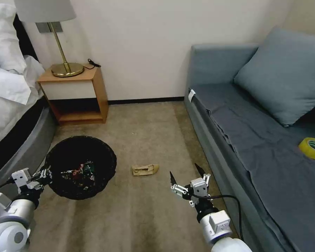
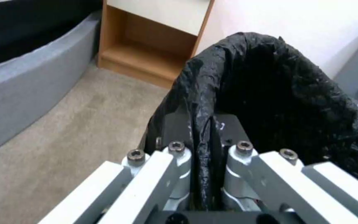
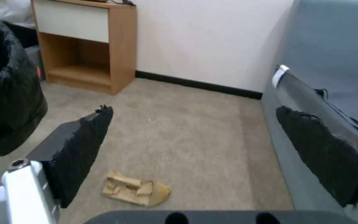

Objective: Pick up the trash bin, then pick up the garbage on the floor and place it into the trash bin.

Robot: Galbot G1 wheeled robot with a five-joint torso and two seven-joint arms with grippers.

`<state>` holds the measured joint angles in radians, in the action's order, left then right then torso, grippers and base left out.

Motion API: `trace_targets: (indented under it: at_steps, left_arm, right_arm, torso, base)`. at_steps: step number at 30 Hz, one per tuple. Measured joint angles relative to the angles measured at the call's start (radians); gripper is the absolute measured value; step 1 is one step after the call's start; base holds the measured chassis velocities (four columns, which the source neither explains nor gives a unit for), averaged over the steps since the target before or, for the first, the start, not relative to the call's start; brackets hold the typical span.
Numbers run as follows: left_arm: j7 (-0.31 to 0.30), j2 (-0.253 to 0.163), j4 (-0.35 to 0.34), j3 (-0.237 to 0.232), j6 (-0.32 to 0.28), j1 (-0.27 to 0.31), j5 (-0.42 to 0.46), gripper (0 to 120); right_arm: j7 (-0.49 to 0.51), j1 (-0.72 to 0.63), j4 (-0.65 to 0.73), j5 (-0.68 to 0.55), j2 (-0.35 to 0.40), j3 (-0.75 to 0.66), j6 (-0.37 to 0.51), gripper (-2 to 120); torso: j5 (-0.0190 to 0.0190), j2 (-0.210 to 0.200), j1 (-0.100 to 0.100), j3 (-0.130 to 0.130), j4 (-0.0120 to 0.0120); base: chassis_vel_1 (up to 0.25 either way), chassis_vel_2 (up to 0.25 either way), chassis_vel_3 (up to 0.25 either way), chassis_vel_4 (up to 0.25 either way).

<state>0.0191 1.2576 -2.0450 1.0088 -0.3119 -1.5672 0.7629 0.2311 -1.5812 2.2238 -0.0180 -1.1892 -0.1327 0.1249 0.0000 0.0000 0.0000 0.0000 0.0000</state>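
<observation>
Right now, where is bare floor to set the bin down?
Bare carpet lies between the nightstand and the paper scrap, and near the sofa. The left claw holds the bin; the right claw is open.

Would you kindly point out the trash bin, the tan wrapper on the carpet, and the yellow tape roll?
trash bin (image 1: 105, 154): head view, on its bag-lined rim.
tan wrapper (image 3: 135, 189): right wrist view, on its crumpled middle.
yellow tape roll (image 1: 309, 149): head view, on its outer band.
</observation>
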Motion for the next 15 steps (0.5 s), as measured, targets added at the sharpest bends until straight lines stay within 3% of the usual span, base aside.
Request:
trace_targets:
  at_steps: [15]
  left_arm:
    - [-0.001, -0.006, 0.02, 0.008, 0.0, 0.001, -0.005, 5]
  right_arm:
    - [-0.015, 0.104, -0.047, -0.041, 0.072, 0.084, 0.035, 100]
  torso:
    - [0.0, 0.0, 0.0, 0.0, -0.0001]
  base:
    - [-0.138, 0.137, 0.138, -0.138]
